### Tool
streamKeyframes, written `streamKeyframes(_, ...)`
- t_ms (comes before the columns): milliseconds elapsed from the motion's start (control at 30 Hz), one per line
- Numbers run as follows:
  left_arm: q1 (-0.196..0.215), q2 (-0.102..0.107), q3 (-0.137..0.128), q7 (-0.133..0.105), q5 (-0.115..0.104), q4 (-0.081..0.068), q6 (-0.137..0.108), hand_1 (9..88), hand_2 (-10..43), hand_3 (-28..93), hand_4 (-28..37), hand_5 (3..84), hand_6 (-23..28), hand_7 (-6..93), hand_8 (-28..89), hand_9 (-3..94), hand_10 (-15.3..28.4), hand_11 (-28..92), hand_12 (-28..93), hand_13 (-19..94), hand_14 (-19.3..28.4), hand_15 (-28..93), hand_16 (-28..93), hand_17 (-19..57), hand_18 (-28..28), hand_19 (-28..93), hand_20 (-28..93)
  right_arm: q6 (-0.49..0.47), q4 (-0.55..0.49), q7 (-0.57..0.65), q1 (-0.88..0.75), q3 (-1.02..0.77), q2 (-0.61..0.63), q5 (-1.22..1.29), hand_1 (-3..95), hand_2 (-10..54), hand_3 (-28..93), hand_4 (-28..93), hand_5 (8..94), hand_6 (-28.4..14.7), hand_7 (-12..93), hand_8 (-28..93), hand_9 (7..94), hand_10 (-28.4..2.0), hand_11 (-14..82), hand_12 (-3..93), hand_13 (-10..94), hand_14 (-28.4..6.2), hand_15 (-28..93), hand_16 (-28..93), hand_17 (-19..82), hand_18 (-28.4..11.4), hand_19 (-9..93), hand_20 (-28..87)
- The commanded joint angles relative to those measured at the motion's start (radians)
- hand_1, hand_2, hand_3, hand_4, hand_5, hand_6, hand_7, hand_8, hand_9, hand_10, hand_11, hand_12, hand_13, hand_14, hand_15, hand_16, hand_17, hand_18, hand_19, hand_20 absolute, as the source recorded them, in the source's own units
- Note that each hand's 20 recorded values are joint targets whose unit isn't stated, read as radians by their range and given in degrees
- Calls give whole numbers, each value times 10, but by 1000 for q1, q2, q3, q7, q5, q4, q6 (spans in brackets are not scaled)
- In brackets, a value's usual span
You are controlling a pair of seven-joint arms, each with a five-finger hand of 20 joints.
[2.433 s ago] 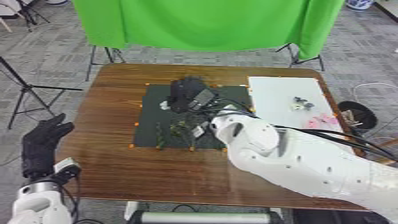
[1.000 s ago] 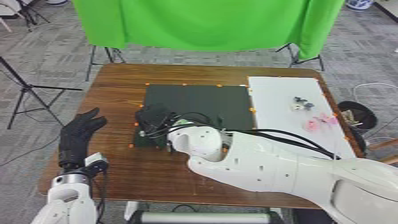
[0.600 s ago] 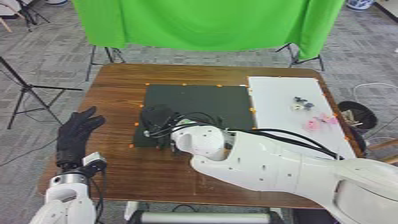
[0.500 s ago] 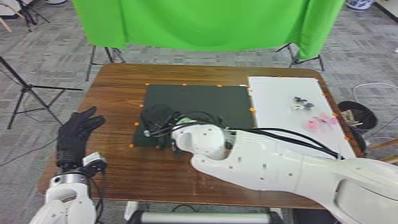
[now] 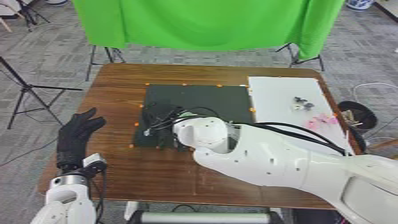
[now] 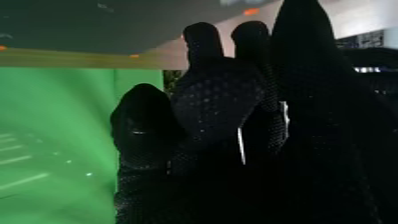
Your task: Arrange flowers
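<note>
Landmark: black mat (image 5: 200, 97) on the brown table (image 5: 133, 177), small orange marks round its edges. Far left of the mat, off the table, a black tripod (image 5: 27, 87). Nearer, just left of the mat, left hand (image 5: 76, 134) in black glove, fingers apart and loosely straight, nothing held. Right hand (image 5: 160, 116) low over the mat's left part; whether apart, together or clamped on something, cannot tell. Beyond the mat's far side, past the table edge, green cloth (image 5: 213, 25). White right arm (image 5: 258, 162) crosses the mat's near right corner. Right of the mat, close beside it, white sheet (image 5: 275, 92); on it a small cluster of dark and pale flowers (image 5: 303, 104), and nearer, pink flowers (image 5: 321, 121). Farthest right of the mat, beside the table, dark bin (image 5: 357, 108), thin pieces inside.
</note>
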State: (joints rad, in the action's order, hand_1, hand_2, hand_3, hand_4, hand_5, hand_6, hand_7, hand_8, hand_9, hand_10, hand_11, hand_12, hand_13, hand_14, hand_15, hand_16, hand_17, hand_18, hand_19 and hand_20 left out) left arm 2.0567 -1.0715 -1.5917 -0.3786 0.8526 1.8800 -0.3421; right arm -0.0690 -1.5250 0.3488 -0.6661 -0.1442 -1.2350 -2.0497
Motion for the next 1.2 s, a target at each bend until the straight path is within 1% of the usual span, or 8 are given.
streamKeyframes(33,9,-9,-2,15,3,3,7,178,109,712,-283,537,38,132,-82,563,154,206,86,459,170,244,-57,115,93,68,164,-24,-77,15,43,-79,44,21,429,-95,732,-149,602,64,197,-133,644,-128,134,173,891,-15,594,285,652,-95,932,485)
streamKeyframes(333,14,0,-30,35,16,10,15,179,105,710,-283,536,38,132,-82,562,153,207,87,461,170,247,-58,114,95,70,162,-82,-353,106,-70,-350,378,58,333,-95,701,-187,529,27,154,-104,609,-129,117,173,887,-19,586,281,643,-102,932,473)
streamKeyframes(433,10,1,-30,36,18,6,9,179,103,710,-283,536,38,132,-82,562,153,207,87,461,170,248,-59,113,97,72,162,-128,-402,150,-163,-475,483,65,267,-95,665,-186,494,10,121,-82,580,-153,94,176,866,-36,594,275,620,-122,932,479)
streamKeyframes(533,29,0,-44,38,16,16,7,179,102,709,-283,537,37,133,-82,563,152,207,86,462,170,248,-59,112,98,73,161,-164,-449,218,-284,-604,558,86,195,-95,633,-162,465,-9,89,-65,559,-172,77,180,854,-53,597,271,605,-136,932,481)
streamKeyframes(667,43,-7,-46,35,13,22,3,180,102,708,-283,537,36,133,-83,562,153,206,86,462,171,248,-59,112,98,74,161,-215,-464,266,-400,-698,631,68,103,-95,573,-129,434,-39,45,-45,559,-173,76,181,857,-67,591,263,600,-154,932,477)
streamKeyframes(700,42,-7,-44,33,14,21,4,180,102,708,-283,537,37,133,-83,562,152,207,86,462,171,249,-59,112,98,74,161,-238,-465,281,-430,-724,642,61,98,-95,568,-125,427,-41,38,-42,533,-202,67,173,857,-69,589,263,599,-155,932,476)
streamKeyframes(833,41,-10,-43,33,14,21,7,181,102,706,-283,536,36,133,-83,561,152,207,86,462,171,248,-60,111,98,76,160,-283,-456,323,-534,-816,678,92,101,-95,570,-123,410,-39,31,-37,502,-217,61,170,848,-76,578,262,588,-162,932,462)
streamKeyframes(1200,41,-11,-38,36,14,22,7,184,103,700,-283,536,36,133,-83,561,152,207,86,462,173,250,-60,110,98,77,160,-289,-437,385,-741,-984,727,78,111,-95,573,-135,418,-40,37,-34,522,-215,69,171,844,-84,581,262,578,-173,932,452)
